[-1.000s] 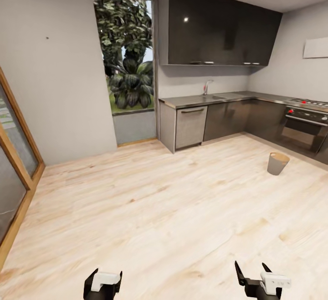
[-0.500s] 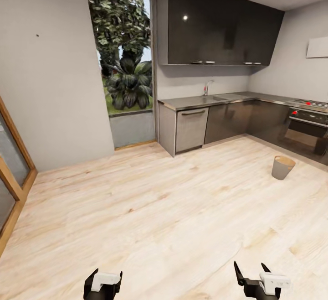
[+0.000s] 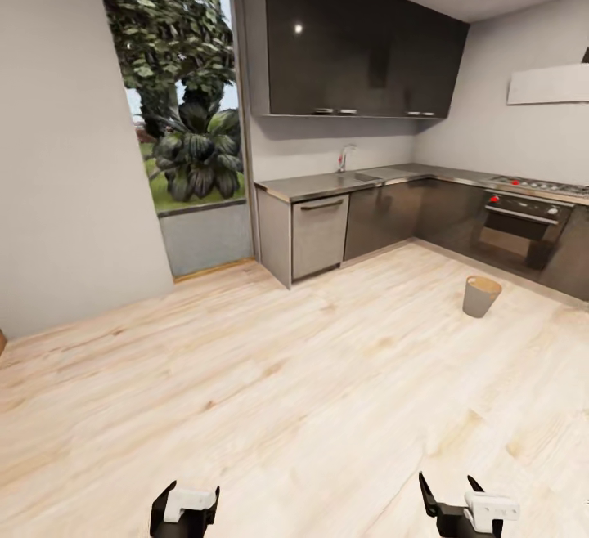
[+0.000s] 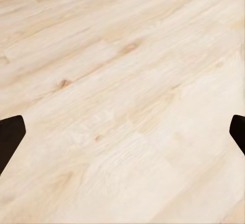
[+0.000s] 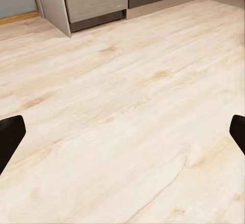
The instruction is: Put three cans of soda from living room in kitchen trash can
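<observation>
Across the far side of the kitchen runs a bank of glossy dark wall cabinets [image 3: 360,47] above a steel counter [image 3: 327,185], with a tall window [image 3: 184,113] on leafy plants to their left and a built-in oven [image 3: 517,223] with red knobs at the far right. Pale plank floor [image 3: 270,374] spreads from the cabinets to the near edge. On that floor at the right, in front of the oven and well apart from the robot, stands the tash can [image 3: 481,296], upright, mouth open upward.

At the near edge hang the left gripper [image 3: 185,505] and the right gripper [image 3: 455,495], each with its fingers spread wide and nothing between them; both wrist views look down past dark fingertips at bare planks. No soda can is to be seen.

Judging by the empty claws, this is a travelling step, not a drop. The next move likely calls for driving to the living room to fetch a can, the bin's place now being known.
</observation>
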